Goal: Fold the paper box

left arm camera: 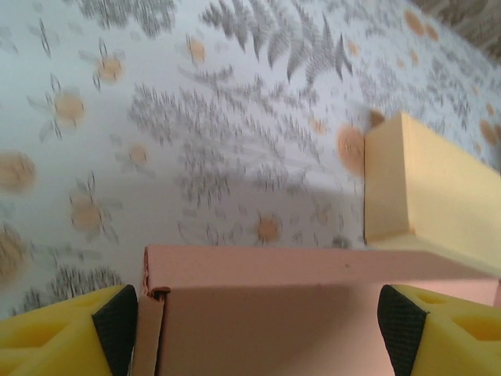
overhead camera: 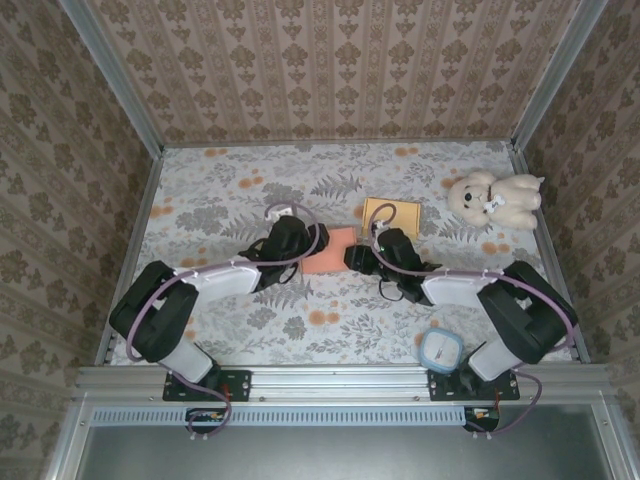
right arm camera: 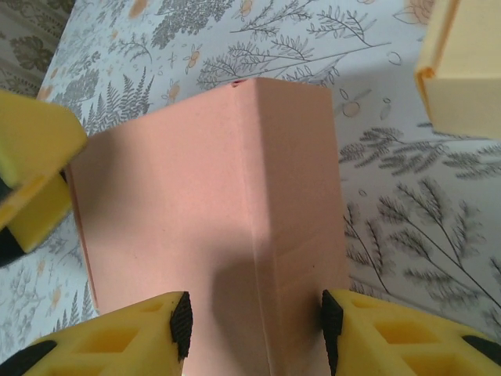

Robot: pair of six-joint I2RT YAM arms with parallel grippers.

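Box [overhead camera: 330, 250] pink, mid-table between grippers. Left gripper [left arm camera: 250, 313] spread wide over box's left edge. Right gripper [right arm camera: 254, 321] astride box ridge; grip unclear.

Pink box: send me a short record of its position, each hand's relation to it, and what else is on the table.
pink box: mid-table between both arms, partly folded, crease showing
left hand: open, fingers spread across the box's left edge
right hand: jaws apart on either side of the crease; contact unclear
yellow box: just beyond the pink box
teddy bear: far right corner
blue container: by the right arm's base
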